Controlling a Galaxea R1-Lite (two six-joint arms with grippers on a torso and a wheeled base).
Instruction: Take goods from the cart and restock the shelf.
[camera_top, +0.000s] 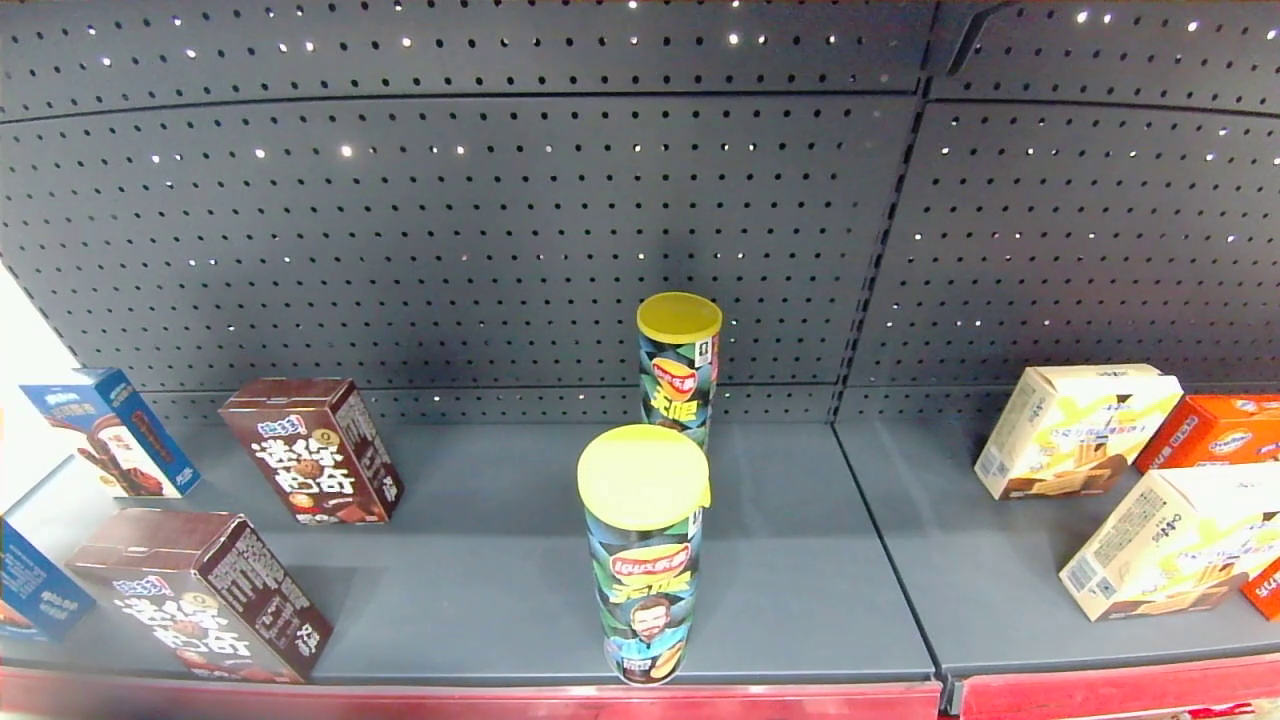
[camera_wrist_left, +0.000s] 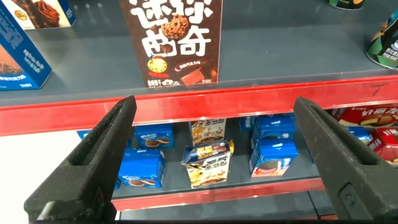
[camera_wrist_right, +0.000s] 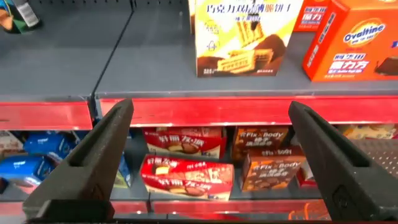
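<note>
Left gripper (camera_wrist_left: 214, 106) and right gripper (camera_wrist_right: 210, 107), both spread wide and empty, sit just outside the red front lip (camera_wrist_left: 261, 99) of the shelf (camera_top: 800, 560), presumably to stay clear of stock. Beyond the left gripper stands a brown box (camera_wrist_left: 174, 40); beyond the right, a cream box (camera_wrist_right: 242, 31) beside an orange box (camera_wrist_right: 351, 37). Between the grippers, a front chip can (camera_top: 645, 560), right at the lip, and a rear chip can (camera_top: 679, 365) stand in file, labels outward for display. Bare shelf flanking them probably offers restocking room.

Blue box (camera_top: 35, 590) partly off-frame
</note>
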